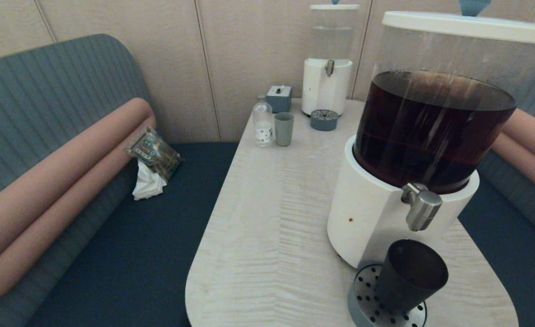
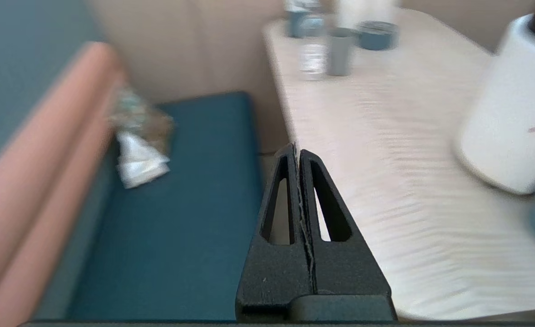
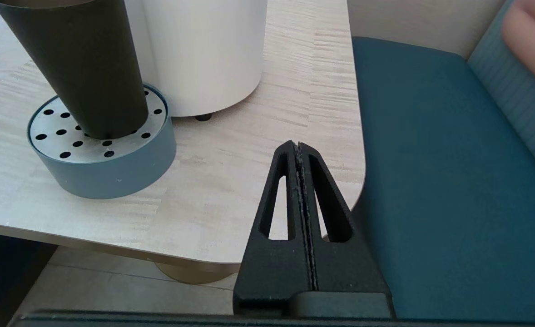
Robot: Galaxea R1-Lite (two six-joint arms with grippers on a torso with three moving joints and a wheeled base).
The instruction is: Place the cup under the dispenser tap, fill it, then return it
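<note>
The black cup [image 1: 410, 277] stands upright on the round perforated drip tray [image 1: 363, 290], right below the brushed-steel dispenser tap [image 1: 423, 207] of the big white-based dispenser [image 1: 367, 218] holding dark brown liquid. In the right wrist view the cup [image 3: 86, 68] rises from the drip tray [image 3: 113, 168] in front of the white base. My right gripper [image 3: 298, 145] is shut and empty, off the table's near right corner, apart from the cup. Shut and empty too, my left gripper [image 2: 297, 150] hangs by the table's left edge over the blue seat. Neither gripper shows in the head view.
At the table's far end stand a smaller dispenser with clear liquid [image 1: 327, 68], its drip tray [image 1: 324, 120], a grey-blue cup [image 1: 284, 129], a small bottle [image 1: 262, 122] and a tissue box [image 1: 279, 98]. A snack bag and tissue [image 1: 151, 163] lie on the left bench.
</note>
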